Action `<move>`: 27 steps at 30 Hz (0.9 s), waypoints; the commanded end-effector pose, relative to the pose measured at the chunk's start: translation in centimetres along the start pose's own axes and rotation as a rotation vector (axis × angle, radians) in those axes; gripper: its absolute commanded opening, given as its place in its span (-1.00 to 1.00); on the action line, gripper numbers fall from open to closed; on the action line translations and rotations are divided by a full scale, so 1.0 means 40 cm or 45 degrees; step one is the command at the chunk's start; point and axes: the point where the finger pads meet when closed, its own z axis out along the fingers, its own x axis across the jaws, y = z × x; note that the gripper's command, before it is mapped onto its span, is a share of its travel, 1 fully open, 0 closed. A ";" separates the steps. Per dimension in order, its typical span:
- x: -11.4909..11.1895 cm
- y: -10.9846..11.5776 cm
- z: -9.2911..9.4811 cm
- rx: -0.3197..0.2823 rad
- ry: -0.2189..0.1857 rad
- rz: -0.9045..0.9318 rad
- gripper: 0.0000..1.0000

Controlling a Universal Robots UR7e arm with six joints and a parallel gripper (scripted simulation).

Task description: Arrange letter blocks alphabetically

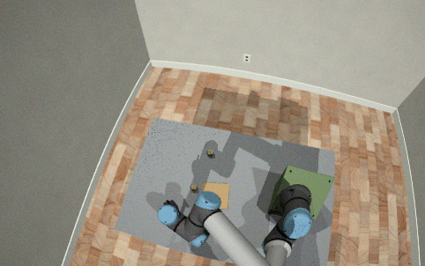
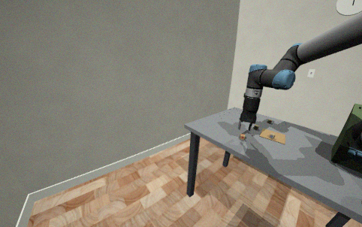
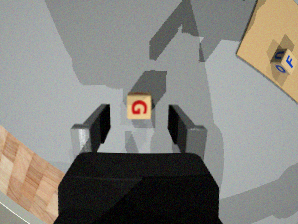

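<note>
The gripper [image 2: 245,128] [image 3: 139,116] points down, open and empty, above a wooden block [image 2: 242,137] [image 3: 139,106] with a red G on top. In the wrist view the G block shows between the open fingers, lower than them. Another block [image 2: 272,136] [image 3: 284,62] stands on the tan mat [image 1: 223,193] [image 2: 279,140] [image 3: 267,30]; a blue F seems to be on its top, with blue letters on two sides. Two more blocks lie on the table off the mat, one [image 1: 194,187] [image 2: 256,128] close to it and one [image 1: 210,152] [image 2: 269,122] farther off. Their letters are too small to read.
The grey table [image 1: 154,154] [image 2: 214,125] [image 3: 100,45] carries everything. Its edge shows at the lower left of the wrist view, past the G block. The green robot base stand [image 1: 324,176] [image 2: 343,140] is at the other end. The arm covers part of the mat in the top view.
</note>
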 end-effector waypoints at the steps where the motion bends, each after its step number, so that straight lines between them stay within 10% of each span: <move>1: -0.001 -0.001 0.017 0.001 -0.001 0.000 1.00; 27: 0.000 -0.001 0.064 0.001 -0.001 0.000 1.00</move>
